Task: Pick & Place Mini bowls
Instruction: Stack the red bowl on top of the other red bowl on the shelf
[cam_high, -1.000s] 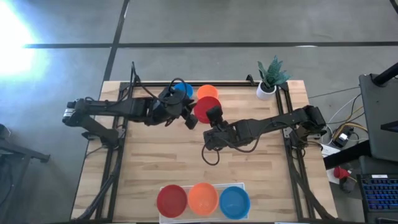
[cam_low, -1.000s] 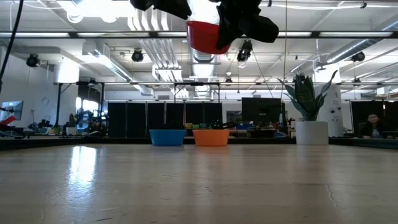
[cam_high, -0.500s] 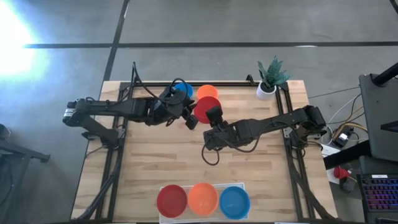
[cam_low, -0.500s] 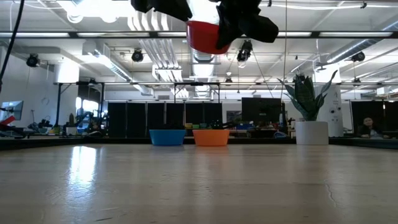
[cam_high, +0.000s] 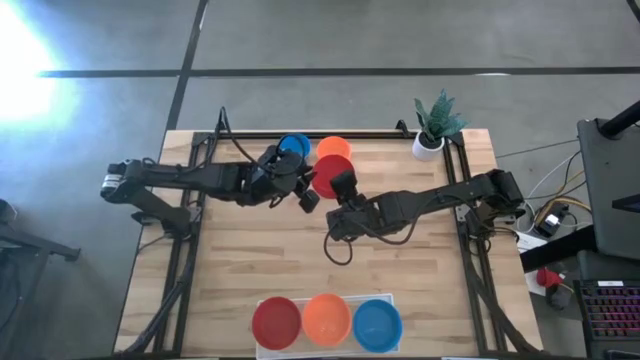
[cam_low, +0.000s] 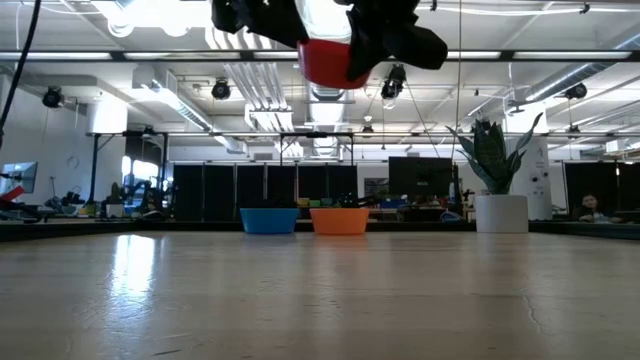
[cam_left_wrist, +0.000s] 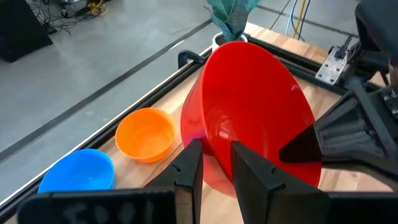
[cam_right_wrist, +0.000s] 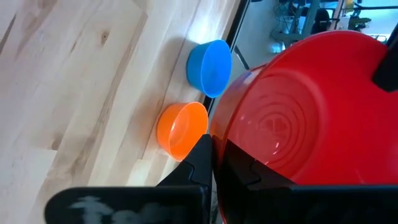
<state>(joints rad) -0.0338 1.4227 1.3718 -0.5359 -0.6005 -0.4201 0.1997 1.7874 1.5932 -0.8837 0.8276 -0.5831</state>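
Observation:
A red mini bowl (cam_high: 326, 172) hangs high over the table's far middle, and the low view shows the red bowl (cam_low: 328, 60) well above the tabletop. My right gripper (cam_high: 341, 186) is shut on it from the right. My left gripper (cam_left_wrist: 216, 171) is open, one finger standing on each side of the bowl's left rim; I cannot tell whether they touch. A blue bowl (cam_high: 294, 147) and an orange bowl (cam_high: 334, 149) sit on their bases near the far edge. My right gripper (cam_right_wrist: 217, 165) pinches the red bowl's rim (cam_right_wrist: 222, 142) on its right side, one finger inside and one outside (cam_left_wrist: 323, 140). It comes slanting down from the table's right. The bowl is lifted clear of the table, its ringed inside facing the right wrist camera.
A white tray (cam_high: 390, 298) at the near edge holds a red (cam_high: 275, 322), an orange (cam_high: 325, 318) and a blue bowl (cam_high: 377, 324). A white pot with a green plant (cam_high: 432, 128) stands at the far right corner. Black rails (cam_high: 190, 260) run along the table's sides. Bare wood lies mid-table.
My left gripper has come down a little at the red bowl, its fingers astride the rim. The bowl and my right gripper have kept still.

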